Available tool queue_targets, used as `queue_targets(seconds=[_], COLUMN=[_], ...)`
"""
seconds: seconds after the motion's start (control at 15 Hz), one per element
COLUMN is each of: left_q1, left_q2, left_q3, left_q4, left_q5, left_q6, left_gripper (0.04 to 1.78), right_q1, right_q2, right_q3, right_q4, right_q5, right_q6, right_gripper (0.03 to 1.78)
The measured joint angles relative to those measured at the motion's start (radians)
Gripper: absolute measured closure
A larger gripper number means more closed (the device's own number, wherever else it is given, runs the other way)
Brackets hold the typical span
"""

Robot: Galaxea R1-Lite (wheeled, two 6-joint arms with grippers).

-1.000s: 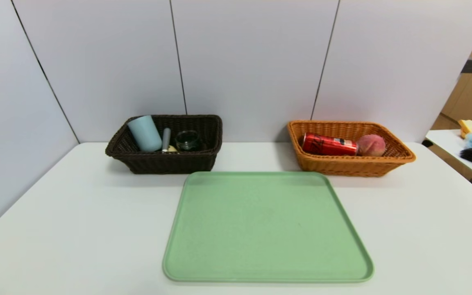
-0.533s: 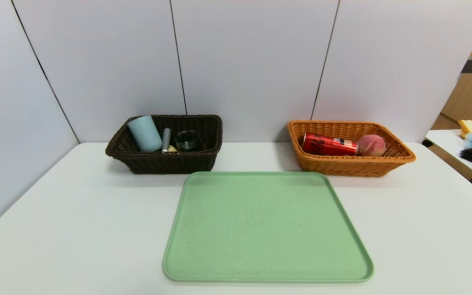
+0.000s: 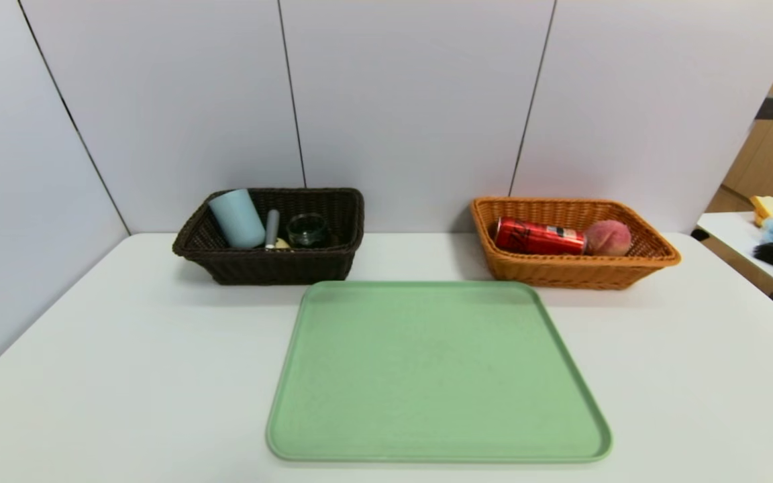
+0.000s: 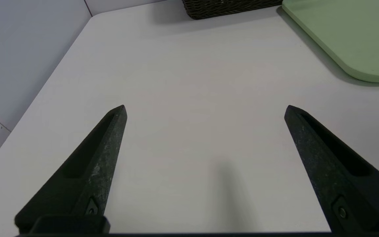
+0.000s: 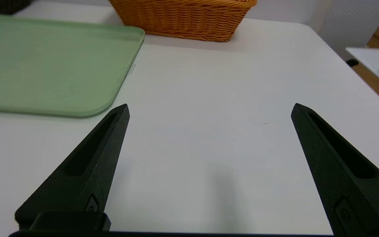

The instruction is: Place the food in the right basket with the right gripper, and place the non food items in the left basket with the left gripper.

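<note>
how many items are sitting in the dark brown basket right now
4 visible in the dark brown basket: a light blue cup at its left end, a grey stick-like item beside it, a small yellow thing and a dark glass jar. The near wall may hide more.

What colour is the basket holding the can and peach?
Orange wicker; the right basket shows best in the head view, holding the red can and peach.

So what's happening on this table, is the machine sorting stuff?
Sorting looks finished. The dark basket holds a blue cup, a grey stick and a glass jar; the orange basket holds a red can and a peach. The green tray is bare. The left tool and right tool hang open over the table, holding nothing.
</note>
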Motion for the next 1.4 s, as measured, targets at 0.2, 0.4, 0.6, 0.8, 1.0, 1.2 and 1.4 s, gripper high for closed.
queue_targets(seconds=[0.2,0.4,0.6,0.8,1.0,1.2,1.4], left_q1=[0.0,0.0,0.0,0.001,0.002,0.002,0.002], left_q2=[0.0,0.0,0.0,0.0,0.0,0.0,0.001], left_q3=[0.0,0.0,0.0,0.0,0.0,0.0,0.0], left_q4=[-0.001,-0.004,-0.004,-0.006,-0.006,-0.006,-0.006], left_q5=[0.013,0.023,0.029,0.028,0.028,0.027,0.028], left_q6=[-0.047,-0.097,-0.119,-0.121,-0.12,-0.121,-0.121], left_gripper=[0.13,0.13,0.13,0.13,0.13,0.13,0.13], right_q1=[0.0,0.0,0.0,0.001,0.002,0.002,0.002], right_q2=[0.0,0.0,0.0,0.0,0.0,0.0,0.0], right_q3=[-0.002,-0.013,-0.015,-0.015,-0.015,-0.018,-0.018], right_q4=[0.042,0.068,0.069,0.069,0.07,0.078,0.073], right_q5=[0.006,-0.038,-0.038,-0.038,-0.038,-0.038,-0.038], right_q6=[-0.048,0.121,0.127,0.127,0.127,0.126,0.126], right_gripper=[0.11,0.11,0.11,0.11,0.11,0.11,0.11])
